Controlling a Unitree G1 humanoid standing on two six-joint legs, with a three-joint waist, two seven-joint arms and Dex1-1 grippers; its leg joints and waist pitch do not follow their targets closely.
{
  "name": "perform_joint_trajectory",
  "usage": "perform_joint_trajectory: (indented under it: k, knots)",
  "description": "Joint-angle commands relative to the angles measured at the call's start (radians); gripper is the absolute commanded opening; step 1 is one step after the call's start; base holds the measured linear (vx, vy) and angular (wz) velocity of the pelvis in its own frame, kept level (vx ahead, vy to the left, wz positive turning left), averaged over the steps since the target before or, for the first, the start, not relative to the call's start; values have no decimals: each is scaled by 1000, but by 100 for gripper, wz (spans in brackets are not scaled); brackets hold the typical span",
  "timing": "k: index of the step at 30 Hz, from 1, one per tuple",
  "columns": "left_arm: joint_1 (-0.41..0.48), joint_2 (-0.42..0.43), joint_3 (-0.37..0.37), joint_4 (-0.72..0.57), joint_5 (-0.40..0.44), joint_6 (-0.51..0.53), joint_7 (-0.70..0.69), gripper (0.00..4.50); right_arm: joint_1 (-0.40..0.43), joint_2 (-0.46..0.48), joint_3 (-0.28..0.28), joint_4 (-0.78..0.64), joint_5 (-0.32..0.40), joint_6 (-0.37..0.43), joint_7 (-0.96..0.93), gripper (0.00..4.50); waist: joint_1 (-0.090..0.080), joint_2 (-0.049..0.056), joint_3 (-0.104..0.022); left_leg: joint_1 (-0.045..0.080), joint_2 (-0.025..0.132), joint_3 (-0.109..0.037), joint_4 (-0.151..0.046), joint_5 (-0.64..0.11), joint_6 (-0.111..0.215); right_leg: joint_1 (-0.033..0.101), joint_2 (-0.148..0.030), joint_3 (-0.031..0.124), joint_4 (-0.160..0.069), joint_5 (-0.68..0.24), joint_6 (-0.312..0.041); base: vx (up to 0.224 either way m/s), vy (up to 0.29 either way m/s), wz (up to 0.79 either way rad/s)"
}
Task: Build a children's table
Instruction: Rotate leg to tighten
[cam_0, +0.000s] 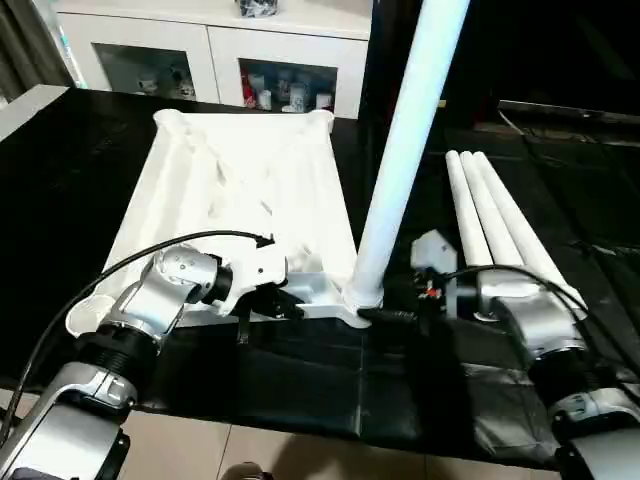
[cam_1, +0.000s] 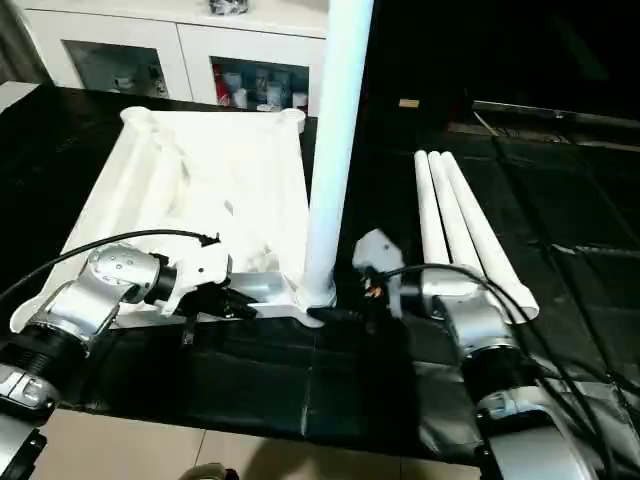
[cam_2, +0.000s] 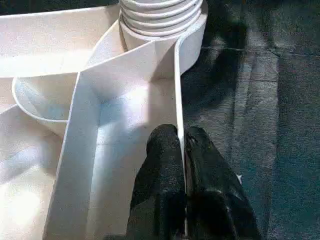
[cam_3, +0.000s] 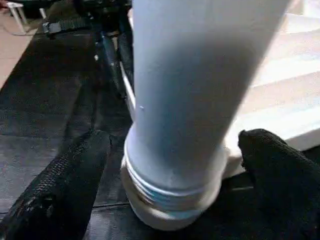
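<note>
Progress so far looks like roughly a quarter, judging by what's laid out. The children's table (cam_0: 250, 190) is lying upside down on the black-covered counter (cam_0: 300, 380), ribbed underside facing up, with a white cabinet (cam_0: 215, 55) seen behind it at the far edge. One leg (cam_0: 405, 150) is already standing upright in the near corner socket, on the robot's right-hand side of the top, and some screw threads can still be made out at its base in both wrist views, so it's probably not wound all the way in yet.

Three spare legs (cam_0: 495, 220) are stacked side by side on the counter, to the right of the table and well clear of it. The other corner sockets appear unfilled, though the near left one is partly hidden by the arm.

The left gripper (cam_2: 182, 150) is pinched shut on the thin upright rim of the table frame, just beside the fitted leg's socket, which seems meant to keep the top from spinning or sliding. The right gripper (cam_3: 170, 160) is spread wide, with one finger on each side of the leg's base and neither clearly touching it, so nothing is being held there.

Still left, at a guess: that first leg tightened down, three more legs screwed in, then the whole thing flipped over.
</note>
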Motion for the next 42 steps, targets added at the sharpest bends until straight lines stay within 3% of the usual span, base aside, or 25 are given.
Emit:
perform_joint_trajectory:
  k: [1,9,10,14,16,25,29,31,33,37,40,42]
  knots:
    - [-14,-3,-31,-3,10,-24,-41,0,-26,-1,3,15,0,-17,21,412,-3,-3,-68,22,42,-6,-55,-156,52,50,-81,40,-64,-15,-245,0,0,0]
    - [-19,4,-32,9,3,-39,-70,0,-39,15,-1,48,17,-20,53,364,-1,0,-70,21,42,-7,-53,-130,63,49,-79,38,-57,43,-255,0,0,0]
    - [-20,4,-32,9,3,-39,-71,0,-39,15,-1,49,18,-20,55,334,-1,2,-70,21,42,-6,-53,-139,61,48,-79,38,-58,33,-255,0,0,0]
    - [-23,5,-31,14,4,-40,-77,0,-36,14,1,60,18,-13,75,321,-2,2,-70,21,42,-7,-53,-146,57,49,-79,38,-59,20,-256,0,0,0]
    - [-25,3,-30,19,4,-40,-78,0,-31,14,3,63,18,-11,85,287,-1,3,-71,21,43,-7,-53,-142,58,50,-80,38,-57,30,-258,0,0,0]
    - [-26,-8,-18,29,-6,-16,-78,0,-8,31,2,50,27,1,98,267,-1,5,-72,22,42,-7,-51,-144,58,50,-79,38,-56,42,-265,0,0,0]
    - [-19,-26,3,25,-28,45,-59,0,19,51,-12,18,49,39,71,267,-1,8,-71,23,43,-8,-52,-148,58,49,-79,37,-56,47,-270,0,0,0]
    - [-16,-36,12,22,-31,69,-34,0,26,61,-18,11,50,50,42,266,0,7,-69,23,44,-8,-54,-160,53,49,-80,38,-59,29,-269,0,0,0]
    - [-11,-77,41,10,-44,135,50,0,39,90,-30,-2,42,107,-58,266,-4,10,-65,26,44,-9,-60,-188,31,47,-79,38,-64,-26,-261,0,0,0]
    - [-4,-175,99,-52,-73,275,226,0,63,184,-54,-23,34,218,-276,266,-17,7,-58,30,43,-14,-71,-260,-12,46,-83,42,-78,-165,-232,0,0,0]
    - [-7,-276,142,-126,-69,393,398,0,53,301,-103,-7,40,264,-495,265,-34,6,-52,34,38,-16,-75,-297,-24,44,-88,46,-94,-279,-207,0,0,0]
    - [-5,-303,152,-150,-71,428,433,0,46,329,-112,3,39,266,-543,264,-39,6,-57,33,37,-17,-73,-273,-21,47,-88,47,-95,-278,-196,0,0,0]
